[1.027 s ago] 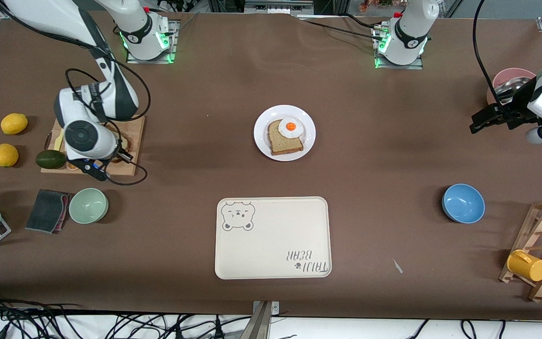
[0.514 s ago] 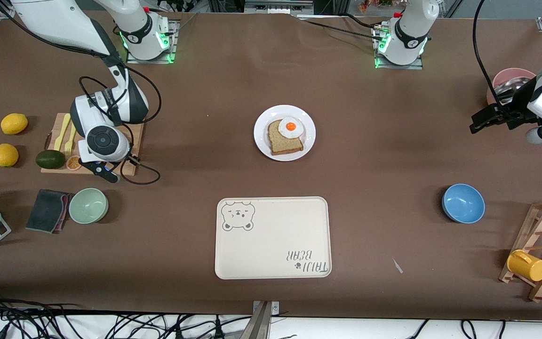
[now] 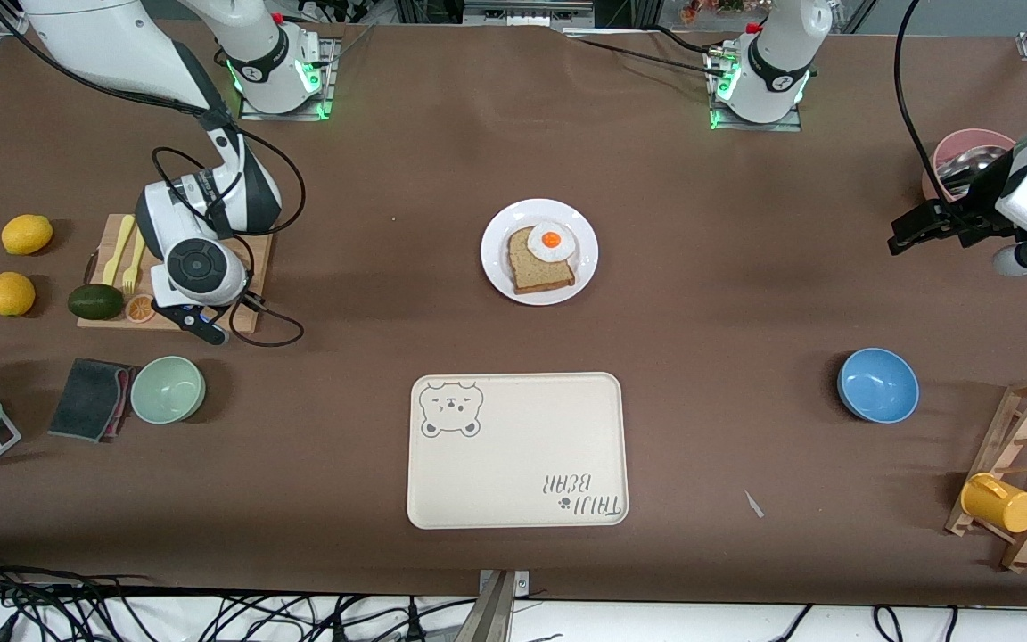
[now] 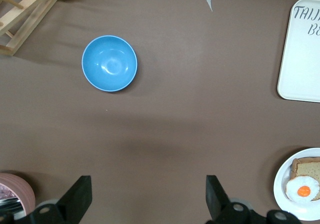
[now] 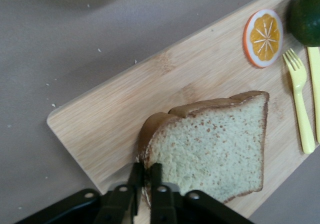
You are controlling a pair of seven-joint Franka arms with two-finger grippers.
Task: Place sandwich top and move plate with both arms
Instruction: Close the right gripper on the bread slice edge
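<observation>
My right tool (image 5: 144, 176) pinches the sandwich top (image 5: 210, 144) over the board; left tool (image 4: 145, 194) waits spread; plate (image 3: 539, 251), three o'clock, unmoved.

I see the sandwich top (image 5: 215, 146), a speckled wholemeal slice with darker crust, pinched at its edge over the wooden board. The plate (image 3: 539, 251), round and white, sits mid-desk, carrying bread and egg.

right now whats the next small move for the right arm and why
Probably carry the sandwich top from over the cutting board toward the plate. The right gripper looks shut on the slice's crust edge, and the plate holds only a bread slice with a fried egg, so its top is missing. The left gripper waits open over bare table.
</observation>
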